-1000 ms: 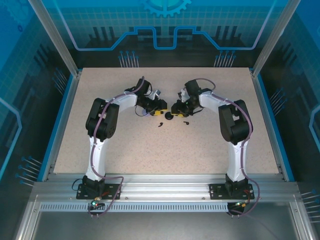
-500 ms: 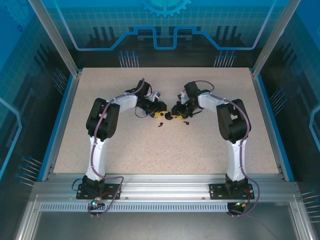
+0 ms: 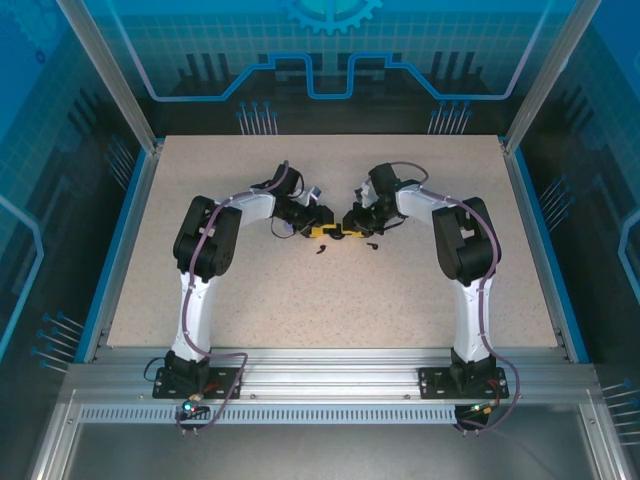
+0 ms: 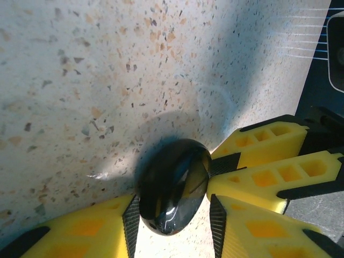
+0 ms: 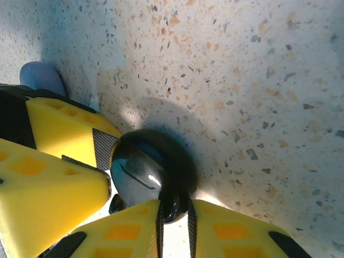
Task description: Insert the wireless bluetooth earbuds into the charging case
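Sliding over the worktop (image 3: 250, 310) is risked: with right fingers (image 5: 242, 231) pinched on its rim and left fingers (image 4: 80, 231) part-open astride it, one pad touching, the charging case (image 4: 174, 185) could be twisted loose and the earbuds (image 3: 322, 249) lying near it scattered

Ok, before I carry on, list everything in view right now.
small round glossy black charging case: one, black, mid-table, between both end effectors
tiny black comma-shaped earbuds: two, black, loose on the table just nearer than the case, the second further right
speckled beige table: one, beige, under everything
aluminium frame: one, silver, along the near edge
blue-lit enclosure panels: several, blue, around the table
white-and-black robot arms: two, left and right, bolted to the frame
left end effector: one, yellow fingers, open, straddling the case
right end effector: one, yellow fingers, pinching the case's rim
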